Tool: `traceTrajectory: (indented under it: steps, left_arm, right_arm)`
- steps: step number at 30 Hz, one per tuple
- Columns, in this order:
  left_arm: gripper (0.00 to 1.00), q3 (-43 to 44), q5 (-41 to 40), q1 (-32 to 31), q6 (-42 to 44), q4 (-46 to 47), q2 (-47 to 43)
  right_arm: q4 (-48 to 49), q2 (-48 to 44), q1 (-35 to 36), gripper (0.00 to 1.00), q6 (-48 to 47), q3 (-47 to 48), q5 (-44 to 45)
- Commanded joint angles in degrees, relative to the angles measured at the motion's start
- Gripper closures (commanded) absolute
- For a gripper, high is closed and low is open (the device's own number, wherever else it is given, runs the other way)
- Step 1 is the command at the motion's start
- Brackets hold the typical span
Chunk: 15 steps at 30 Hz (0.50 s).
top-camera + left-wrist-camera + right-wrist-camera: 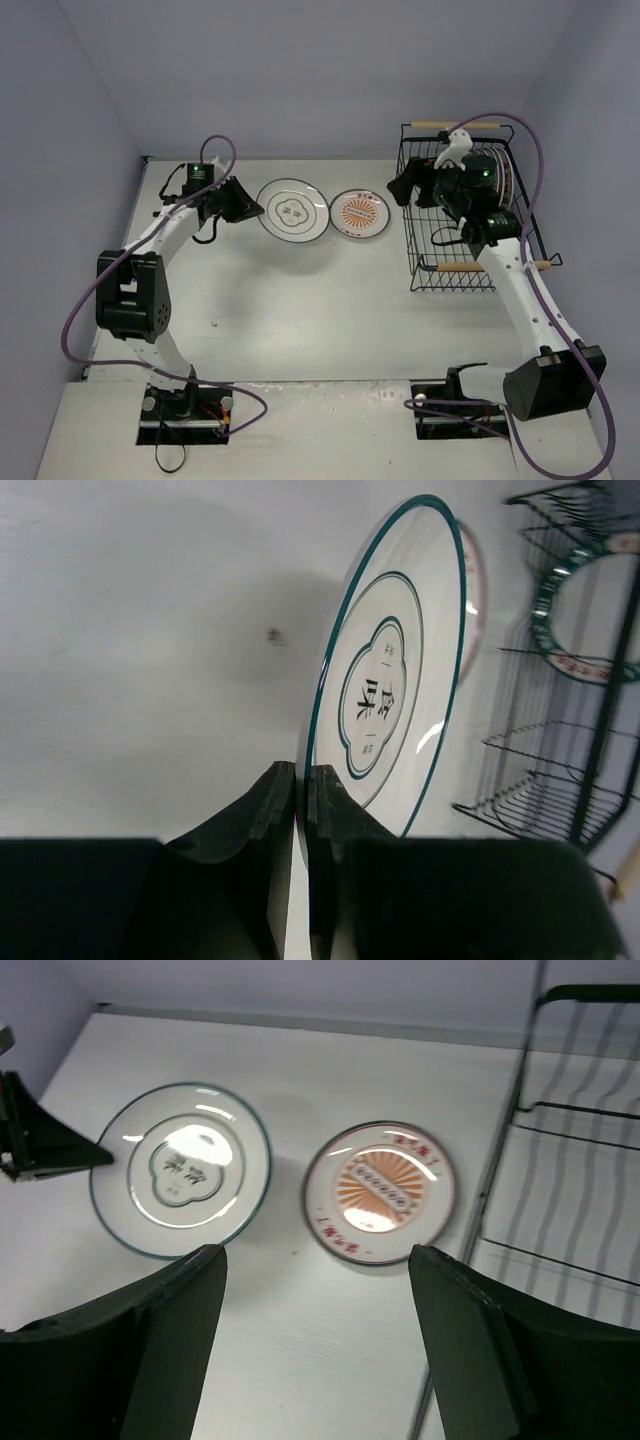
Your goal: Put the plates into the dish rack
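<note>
A: How is the left arm standing over the white table (330, 320)?

B: It is bending up from its near base and reaching away and rightward. The left gripper (302, 780) is pinching its fingers almost together on the left rim of the round white plate with the dark teal rim (292, 210).

A: And that plate?

B: It is being held face up above the table (as far as the overhead view shows). The round white plate with the orange sunburst centre (360, 214) is lying flat just to its right.

A: The right arm?

B: It is leaning away and leftward over the rectangular black wire dish rack (413, 240). The right gripper (317, 1260) is hanging with fingers spread wide, holding nothing.

A: The rack's lie?

B: Its long axis is running near to far, with wooden handles at both ends and upright plates (505, 175) standing in its far right part.
</note>
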Motion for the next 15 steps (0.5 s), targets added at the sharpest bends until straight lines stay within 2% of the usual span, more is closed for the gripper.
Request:
traceTrajectory:
  steps: [1, 5, 15]
  left_arm:
    - [1.0, 1.4, 11.6, 0.4, 0.2, 7.5, -7.7]
    - [1.0, 0.0, 16.9, 0.4, -2.4, 11.2, -12.1]
    - [1.0, -3.0, 23.5, 0.1, -7.0, 21.5, -18.0]
  right_arm:
    - [7.3, 2.5, 2.7, 0.25, 6.6, 2.6, -6.4]
    - [10.8, 6.4, 5.7, 0.25, 9.3, 3.2, -8.3]
    - [15.9, 14.1, 11.6, 0.27, 12.7, 7.3, -13.7]
